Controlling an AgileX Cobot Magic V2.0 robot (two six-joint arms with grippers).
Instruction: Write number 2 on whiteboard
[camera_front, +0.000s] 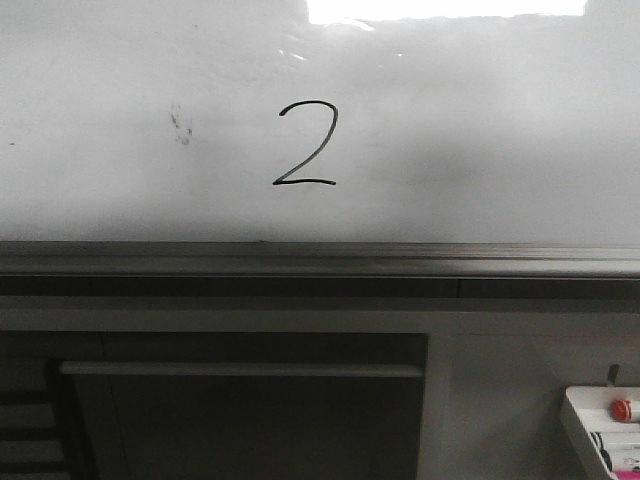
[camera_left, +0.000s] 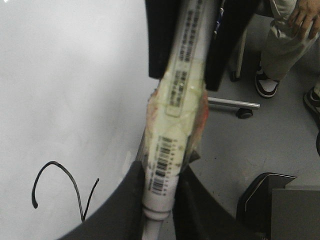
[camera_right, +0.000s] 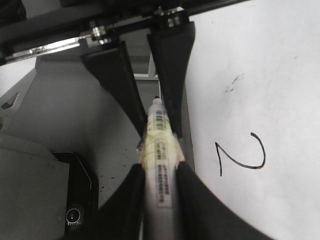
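Landmark: the number 2 (camera_front: 305, 144) on the whiteboard (camera_front: 480, 140).
Around the digit: bare board on every side, nothing in front of it in the front view.
Left of the digit: a small dark smudge (camera_front: 181, 124), flat on the surface.
Below the digit: the grey edge rail (camera_front: 320, 259) juts out along the board's lower edge.
Far below and right of the digit: a white tray (camera_front: 590, 432) holding markers (camera_front: 622, 408).
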